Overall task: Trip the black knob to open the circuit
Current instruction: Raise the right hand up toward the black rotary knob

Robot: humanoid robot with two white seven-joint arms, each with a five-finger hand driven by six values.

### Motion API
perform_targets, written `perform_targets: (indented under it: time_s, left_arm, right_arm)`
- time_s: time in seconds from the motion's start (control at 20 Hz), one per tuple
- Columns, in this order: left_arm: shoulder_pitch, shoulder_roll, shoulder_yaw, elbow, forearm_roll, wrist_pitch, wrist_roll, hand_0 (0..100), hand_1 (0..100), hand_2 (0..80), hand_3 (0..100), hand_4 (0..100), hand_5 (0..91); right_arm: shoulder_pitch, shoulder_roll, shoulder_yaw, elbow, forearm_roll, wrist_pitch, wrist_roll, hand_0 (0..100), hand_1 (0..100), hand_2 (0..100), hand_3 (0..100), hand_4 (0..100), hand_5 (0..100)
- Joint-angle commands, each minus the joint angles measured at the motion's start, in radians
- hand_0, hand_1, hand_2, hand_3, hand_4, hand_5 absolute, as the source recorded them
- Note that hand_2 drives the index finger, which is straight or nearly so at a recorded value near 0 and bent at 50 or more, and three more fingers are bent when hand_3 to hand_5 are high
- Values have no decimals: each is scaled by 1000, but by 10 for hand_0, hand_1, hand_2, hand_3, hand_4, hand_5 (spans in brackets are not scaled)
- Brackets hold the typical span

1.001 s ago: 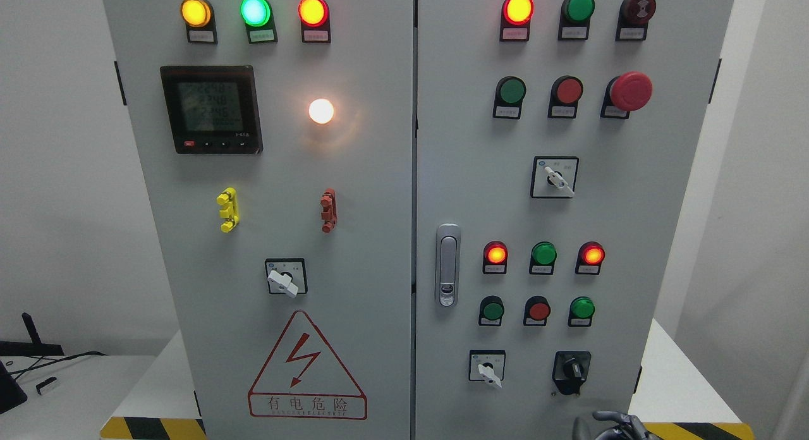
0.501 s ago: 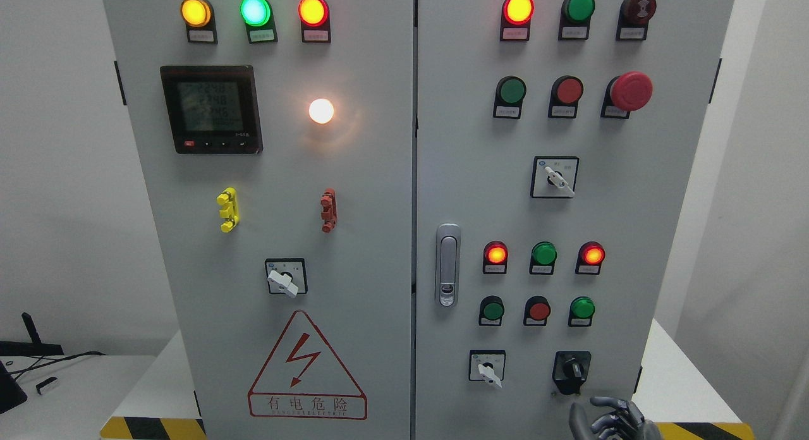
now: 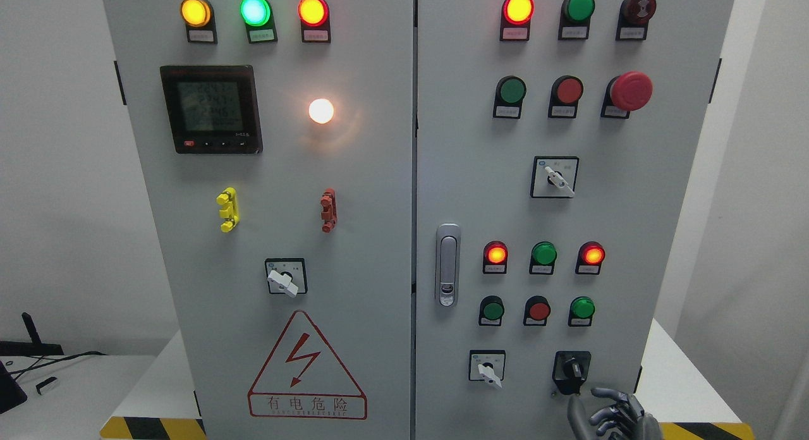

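Right hand (image 3: 610, 415) at bottom edge, right of middle, fingers loosely spread, grasping nothing. Thumb tip just below black knob (image 3: 572, 369), not touching. Black knob low on right door of electrical cabinet (image 3: 379, 174), beside white selector switch (image 3: 487, 368), under green pushbutton (image 3: 581, 308). Left hand unseen.
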Motion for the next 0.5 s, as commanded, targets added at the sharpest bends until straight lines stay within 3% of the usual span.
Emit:
perform_targets:
  time_s: [0.0,0.45]
  left_arm:
    - [0,0,0,-1,-31,0,-1,120,389,0,0,0,0]
    - [0,-1,0,-1,-31,0,-1,120,389,0,0,0,0]
  right_arm:
    - [-13,3,-9,2,1,5,0,216,723,432,760,852,978]
    - [-32,6,-2,6,3,17,2,203,733,447,759,851,978]
